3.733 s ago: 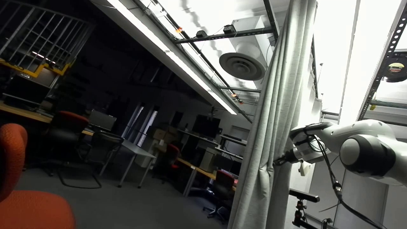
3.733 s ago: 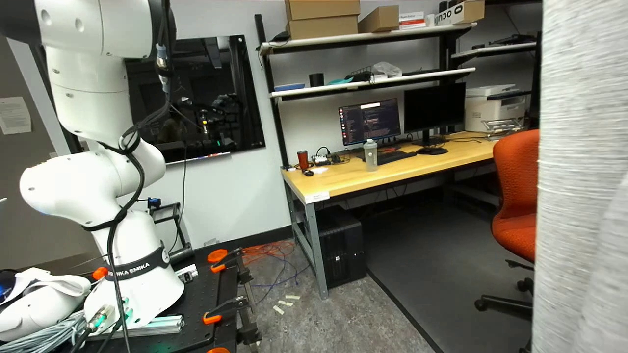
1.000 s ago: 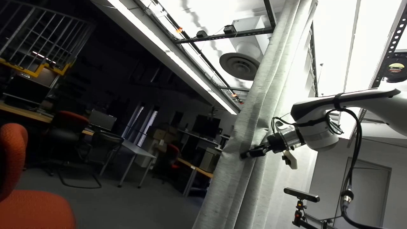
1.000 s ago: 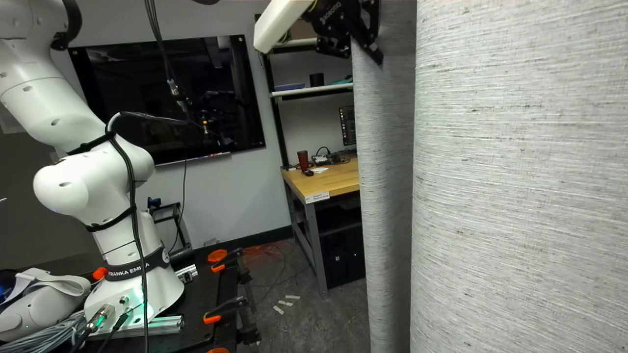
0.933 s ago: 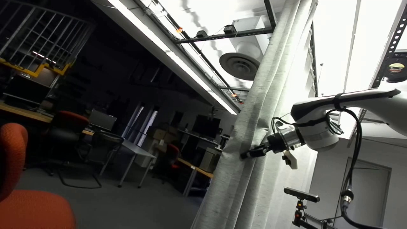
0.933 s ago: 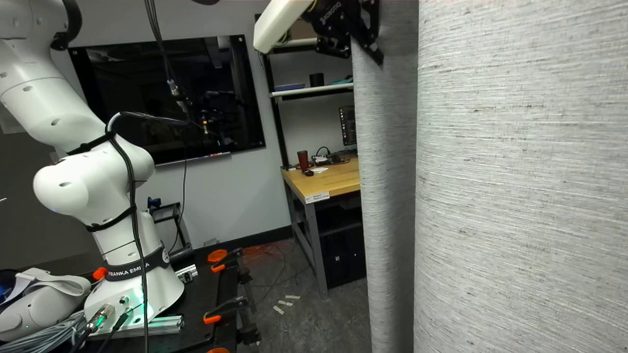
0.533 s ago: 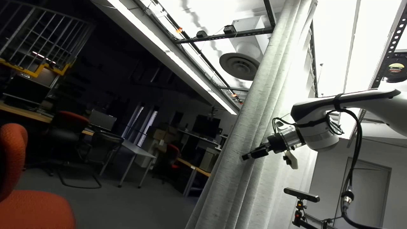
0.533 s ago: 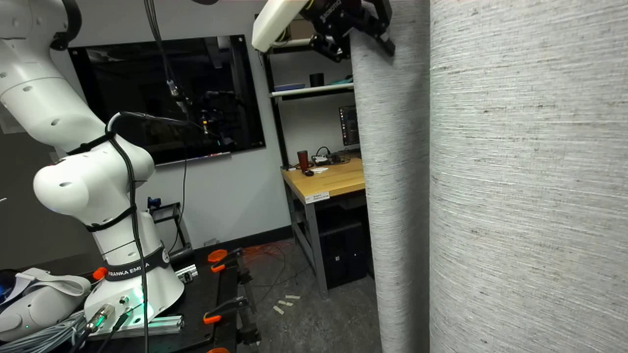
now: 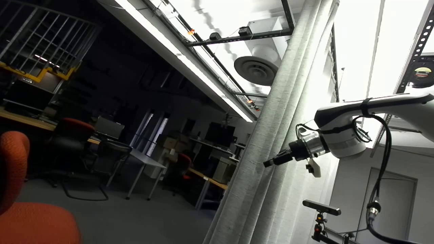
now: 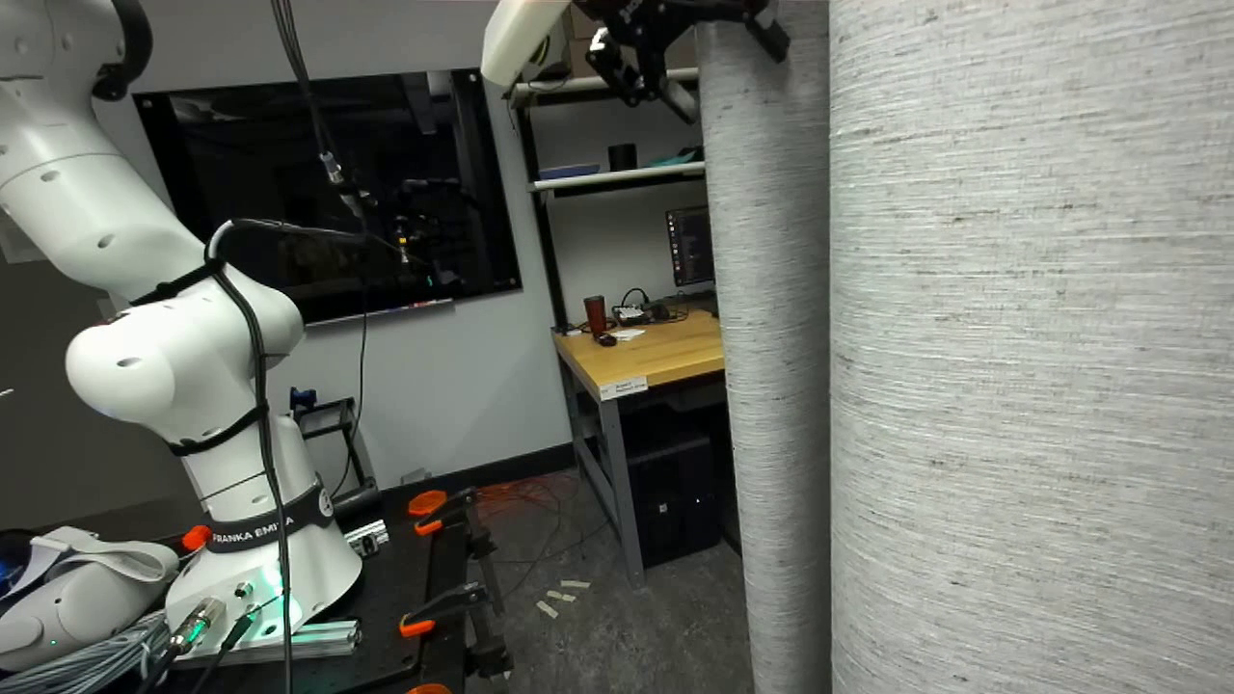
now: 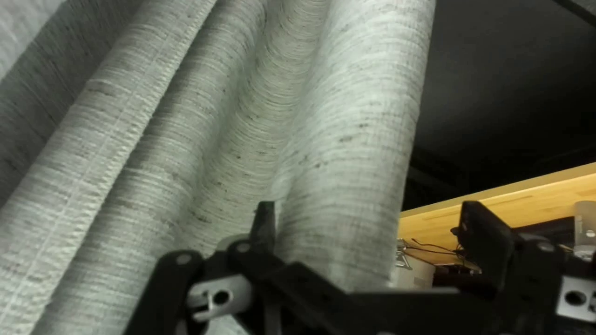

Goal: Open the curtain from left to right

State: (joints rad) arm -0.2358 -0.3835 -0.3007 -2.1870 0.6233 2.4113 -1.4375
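The curtain, pale grey ribbed fabric, hangs in long folds. In an exterior view its broad near fold takes up the right side, with a narrower fold left of it. My gripper is at the curtain's free-edge side. In the wrist view the gripper is open, its fingers wide apart. The edge fold of the curtain lies between them, near the left finger. A gap separates it from the right finger. Whether the left finger touches the fabric, I cannot tell.
Past the curtain stands a wooden desk with a red cup and a monitor. A dark wall screen hangs behind the arm. A camera on a stand is below the arm. An orange chair stands front left.
The gripper has opened from its grip and drawn back slightly; the pinched creases in the curtain have relaxed. Compared with several seconds ago, the curtain's edge is farther out and covers more of the desk.
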